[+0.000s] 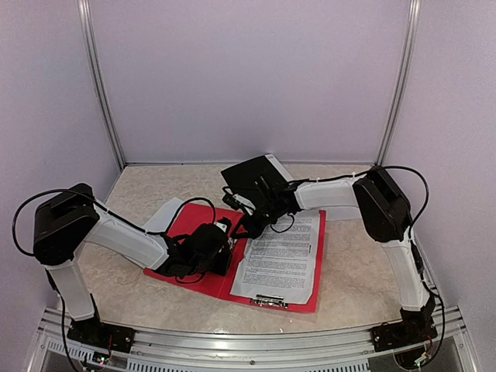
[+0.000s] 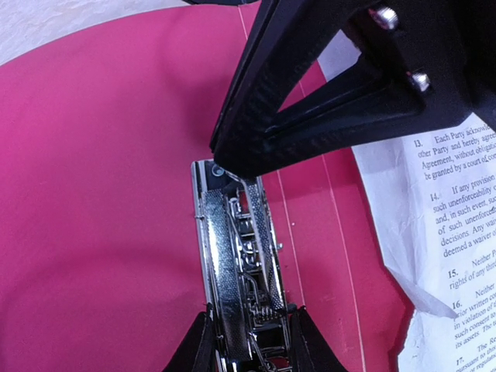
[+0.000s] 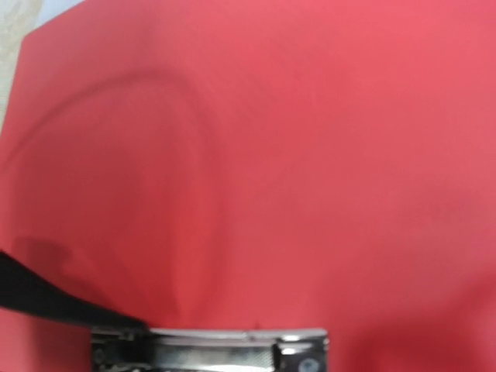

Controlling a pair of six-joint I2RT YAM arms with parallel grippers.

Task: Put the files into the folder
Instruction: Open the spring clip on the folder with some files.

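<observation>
Top external: open folder holds files; left hand pinches clip.

top: high, near side, down onto table | left wrist: close above folder clip | right wrist: close, same folder

The folder is smooth red card or thin plastic, matt with a faint sheen. Its clip is polished metal, mirror-bright, with a finely ribbed strip. The sheet is matt white paper, creased at its edge. The right gripper is black plastic with a fine layered grain, and its screws are shiny metal. The table looks matt and speckled like stone.
</observation>
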